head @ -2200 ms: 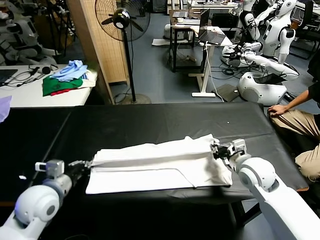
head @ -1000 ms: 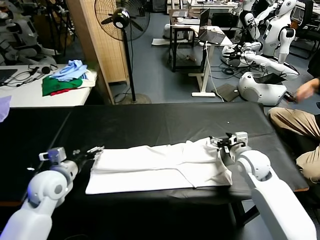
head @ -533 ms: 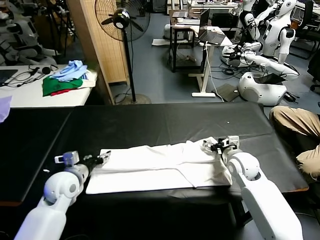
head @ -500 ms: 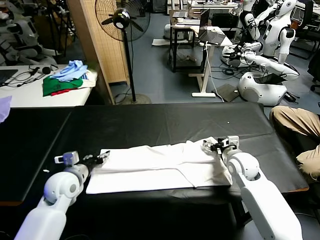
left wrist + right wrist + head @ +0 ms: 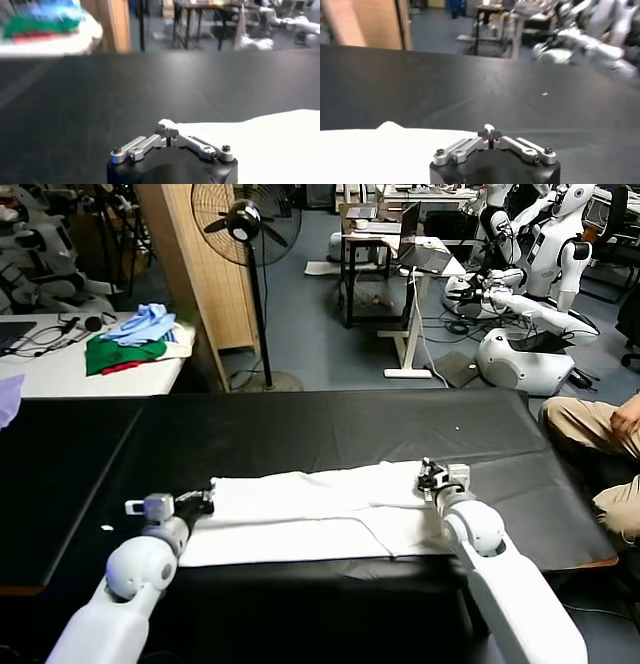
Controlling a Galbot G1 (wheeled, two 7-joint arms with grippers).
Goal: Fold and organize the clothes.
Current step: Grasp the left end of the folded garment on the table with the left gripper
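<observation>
The clothes, one white T-shirt, lie in a long folded band across the black table. My left gripper is at the shirt's left end, shut on a small white corner of cloth that sticks out between its tips. The left gripper shows its jaws pressed together. At the shirt's far right corner, my right gripper is shut too. In the right wrist view the right gripper pinches a white tab of the shirt. No logo print shows.
A pile of blue, green and red garments lies on a white table at the back left. A standing fan and a wooden pillar stand behind the table. A seated person is off the right end.
Both grippers are shut on the shirt's two far corners. The left one moved right, the right one moved left, and the shirt's raised right end settled flatter.
</observation>
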